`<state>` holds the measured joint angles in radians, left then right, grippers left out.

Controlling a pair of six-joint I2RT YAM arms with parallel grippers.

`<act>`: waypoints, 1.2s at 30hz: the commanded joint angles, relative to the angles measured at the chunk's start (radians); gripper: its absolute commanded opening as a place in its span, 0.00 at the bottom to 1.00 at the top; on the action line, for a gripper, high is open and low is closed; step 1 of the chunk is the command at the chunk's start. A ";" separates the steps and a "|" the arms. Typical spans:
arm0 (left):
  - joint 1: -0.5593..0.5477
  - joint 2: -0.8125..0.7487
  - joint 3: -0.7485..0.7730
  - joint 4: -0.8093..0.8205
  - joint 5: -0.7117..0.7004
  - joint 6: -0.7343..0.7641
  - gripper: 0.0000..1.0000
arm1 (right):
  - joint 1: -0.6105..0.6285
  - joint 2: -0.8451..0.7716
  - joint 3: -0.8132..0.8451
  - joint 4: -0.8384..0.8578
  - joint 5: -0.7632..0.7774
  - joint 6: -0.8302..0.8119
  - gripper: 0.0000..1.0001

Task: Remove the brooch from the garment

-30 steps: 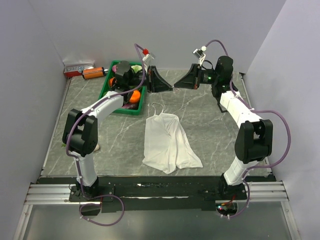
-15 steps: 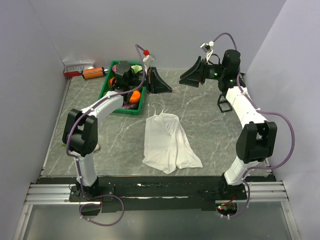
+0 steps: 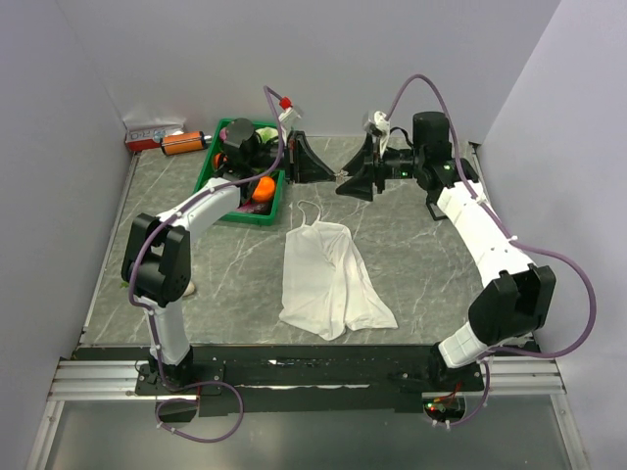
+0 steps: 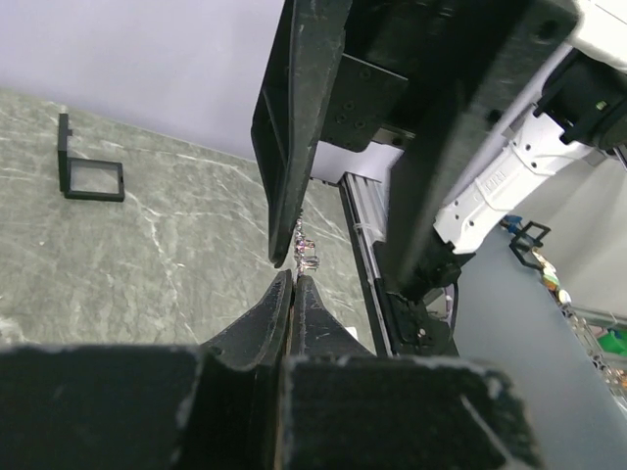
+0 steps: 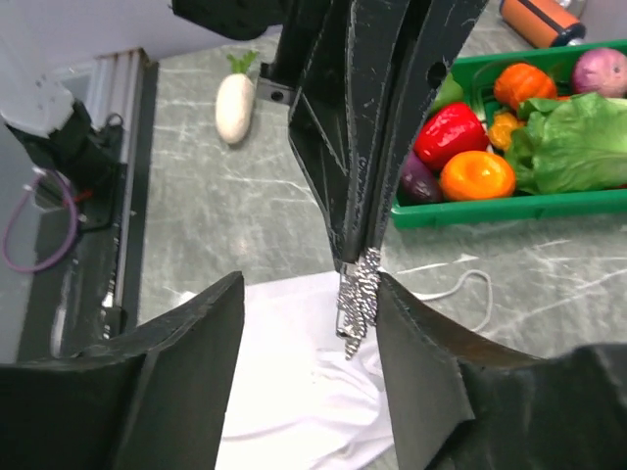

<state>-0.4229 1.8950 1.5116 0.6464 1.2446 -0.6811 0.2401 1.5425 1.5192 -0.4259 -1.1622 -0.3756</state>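
**Brooch off the cloth, pinched by the left gripper**

The brooch (image 5: 358, 299), a small glittering cluster, is hanging in the air from the tips of the left gripper (image 5: 354, 258), whose fingers are pressing together on its upper end. The right gripper (image 3: 349, 183) is facing it tip to tip, its fingers (image 5: 421, 352) spreading wide on either side of the brooch. Whether the nearer one is touching it cannot be told. The garment (image 3: 328, 279) is lying flat on the marble-patterned table (image 3: 421, 264) below, nearer the arm bases, with its straps pointing toward the grippers and apart from the brooch. A green tray (image 3: 205, 176) of vegetables is sitting at the far left, and a white radish (image 5: 233, 106) is lying on the table near the left arm.
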 commanded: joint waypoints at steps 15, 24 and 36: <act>-0.002 -0.073 0.002 0.021 0.023 0.025 0.01 | -0.002 0.007 0.064 -0.117 0.047 -0.039 0.37; -0.005 -0.073 0.002 0.033 0.029 0.021 0.01 | -0.004 0.039 0.078 -0.093 0.127 0.044 0.31; -0.019 -0.076 0.039 -0.080 0.049 0.133 0.01 | -0.027 0.076 0.064 0.029 0.160 0.276 0.26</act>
<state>-0.4252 1.8797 1.5093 0.6018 1.2510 -0.6144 0.2371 1.5944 1.5524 -0.5018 -1.0443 -0.2184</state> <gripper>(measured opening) 0.022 0.277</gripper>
